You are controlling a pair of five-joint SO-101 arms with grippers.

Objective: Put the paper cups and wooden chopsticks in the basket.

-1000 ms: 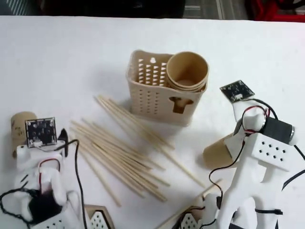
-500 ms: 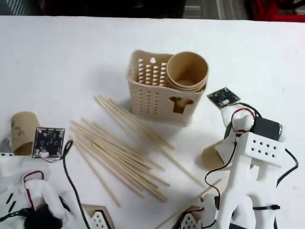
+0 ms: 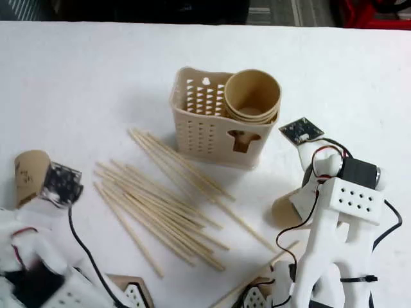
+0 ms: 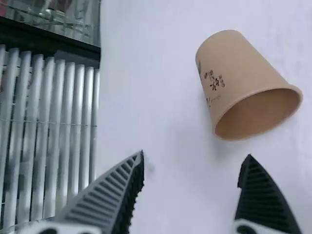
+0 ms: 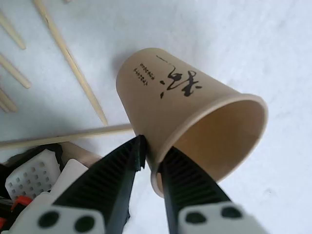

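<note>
Tan paper cup (image 5: 180,102) lying on its side on white table (image 5: 243,39), rim wall pinched between nearly closed black ribbed fingers of right gripper (image 5: 151,146). Base pointing away from fingers, toward scattered wooden chopsticks (image 3: 160,212). Cream perforated plastic basket (image 3: 199,135) up-left in high view, right arm nearer. Second tan cup (image 4: 243,83) just ahead of left gripper (image 4: 195,163), fingers wide, empty.

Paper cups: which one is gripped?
The cup beside the right arm, rim pinched by the right gripper; the left cup lies free, stacked cups sit in the basket.
</note>
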